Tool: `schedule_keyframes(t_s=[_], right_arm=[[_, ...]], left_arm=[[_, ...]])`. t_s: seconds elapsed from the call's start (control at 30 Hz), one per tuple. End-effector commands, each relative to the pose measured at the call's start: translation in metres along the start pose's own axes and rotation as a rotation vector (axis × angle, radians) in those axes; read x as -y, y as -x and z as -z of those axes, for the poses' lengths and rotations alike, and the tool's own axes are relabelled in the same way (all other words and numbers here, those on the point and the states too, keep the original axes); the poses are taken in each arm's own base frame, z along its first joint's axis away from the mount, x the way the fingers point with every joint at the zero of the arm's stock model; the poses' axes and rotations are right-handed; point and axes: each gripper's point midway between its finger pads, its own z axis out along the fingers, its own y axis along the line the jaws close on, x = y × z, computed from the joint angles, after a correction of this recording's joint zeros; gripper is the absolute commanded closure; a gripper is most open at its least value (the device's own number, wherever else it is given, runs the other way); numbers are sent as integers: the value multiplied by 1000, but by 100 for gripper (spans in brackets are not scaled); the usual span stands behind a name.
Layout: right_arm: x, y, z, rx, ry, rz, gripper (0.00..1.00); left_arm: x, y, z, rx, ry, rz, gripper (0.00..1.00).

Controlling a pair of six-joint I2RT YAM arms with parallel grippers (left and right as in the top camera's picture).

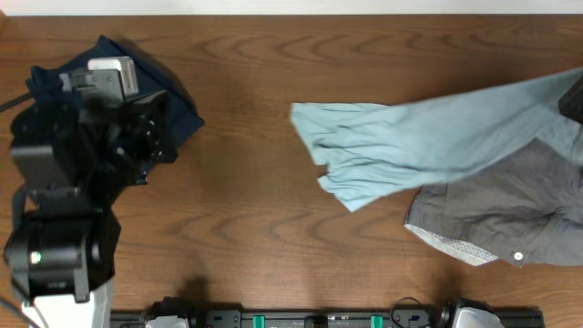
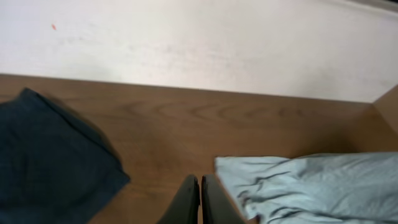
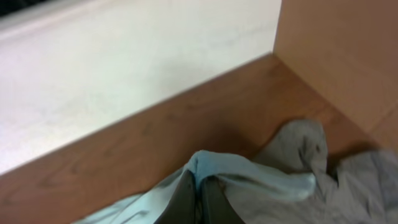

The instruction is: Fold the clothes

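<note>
Blue shirt (image 3: 239,173) pinched by right fingers (image 3: 186,196), beside left fingers (image 2: 188,198)

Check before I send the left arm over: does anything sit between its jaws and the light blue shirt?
Nothing visible does. Only bare table lies between the left gripper and the light blue shirt; the navy cloth lies on the other side, off that path.

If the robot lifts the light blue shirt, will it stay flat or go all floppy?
Probably floppy: the shirt is wrinkled and bunched. It looks thin, so likely light. It may drag the grey clothes it lies over.
</note>
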Motion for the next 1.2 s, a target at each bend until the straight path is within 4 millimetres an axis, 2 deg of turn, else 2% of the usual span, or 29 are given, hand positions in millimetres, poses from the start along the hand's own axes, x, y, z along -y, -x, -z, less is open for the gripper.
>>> schedule_keyframes(t_s=[0.0,0.07,0.1,0.2,0.23,0.4,0.57,0.77,0.93,1.17], right_arm=[[4,-13,-20,-76,-33,21,99],[5,-23,-30,-126,-46,27,99],[6,-27,-34,-149,-52,30,99],[8,-39,-46,-208,-67,38,99],[8,-41,-49,-222,-71,39,99],[9,-48,-55,-254,-80,44,99],[9,-48,-55,-256,-81,44,99],[10,-50,-55,-261,-82,45,99],[10,-50,-55,-264,-82,45,99],[10,-52,-54,-271,-85,47,99]], left_arm=[[10,-13,-24,-96,-88,7,94],[21,-29,-41,-179,-157,24,89],[26,-39,-51,-230,-187,33,83],[41,-75,-82,-392,-238,48,55],[46,-89,-93,-449,-250,49,50],[77,-158,-143,-692,-306,26,31],[99,-232,-180,-904,-315,33,25],[124,-302,-198,-1068,-329,-11,25],[143,-337,-203,-1121,-356,-60,24],[171,-367,-208,-1142,-363,-53,24]])
